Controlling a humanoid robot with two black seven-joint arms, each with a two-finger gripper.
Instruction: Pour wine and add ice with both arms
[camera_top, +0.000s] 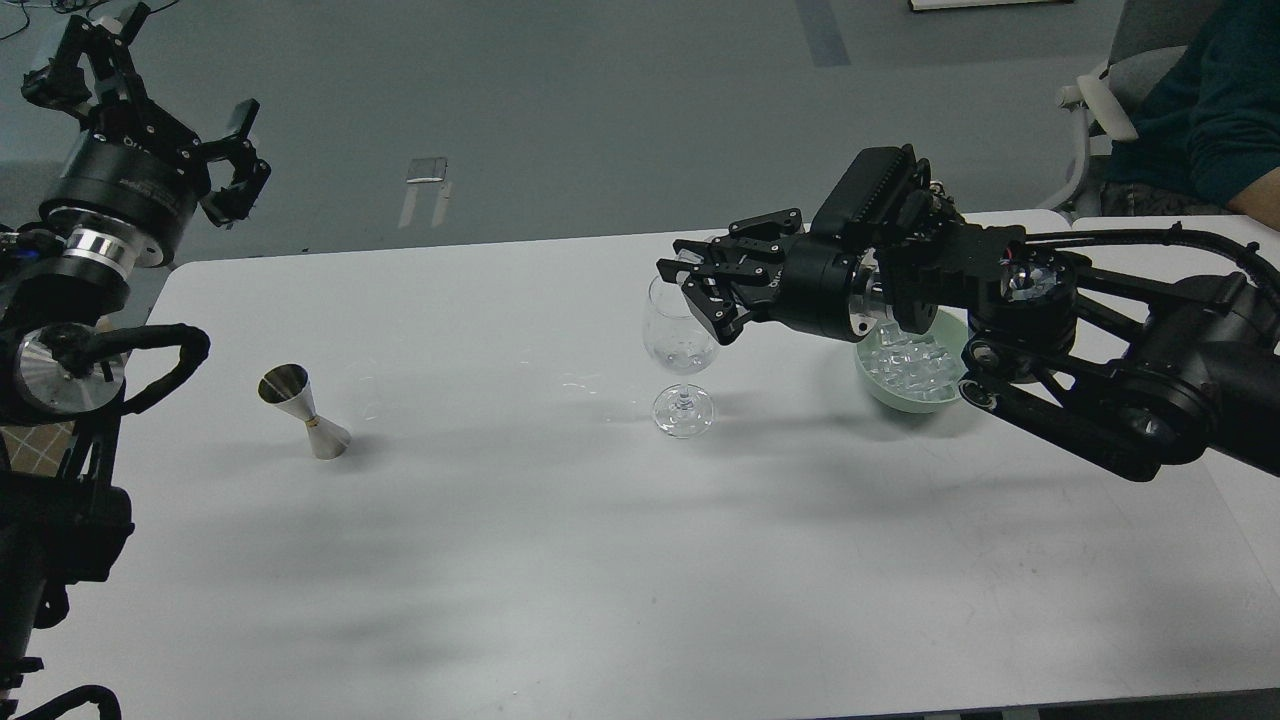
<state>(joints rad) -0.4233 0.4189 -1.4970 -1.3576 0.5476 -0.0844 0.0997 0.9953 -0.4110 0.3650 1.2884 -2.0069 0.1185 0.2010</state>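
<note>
At nine to ten o'clock, left arm raised off the table's left edge, silver joint rings stacked upward, black cable looped beside the lower joint. Left gripper at its top, over the grey floor, fingers spread and curled, grasping nothing. On the white table at about nine o'clock from centre, a steel jigger, tilted, wide mouth toward the upper left. Just right of centre, a clear stemmed glass, upright on its round foot, something small and clear low in the bowl, too faint to name. Right gripper level with the glass's rim, at the rim's three o'clock side, pointing toward nine o'clock; fingers nearly closed, whether anything small sits between them cannot be told. Right arm stretched nearly horizontal from the three o'clock edge, elbow low, wrist passing over a pale green bowl. Ice heaped in that bowl, partly hidden under the wrist. At two o'clock, beyond the table, a seated person's forearm in a dark sleeve.
</note>
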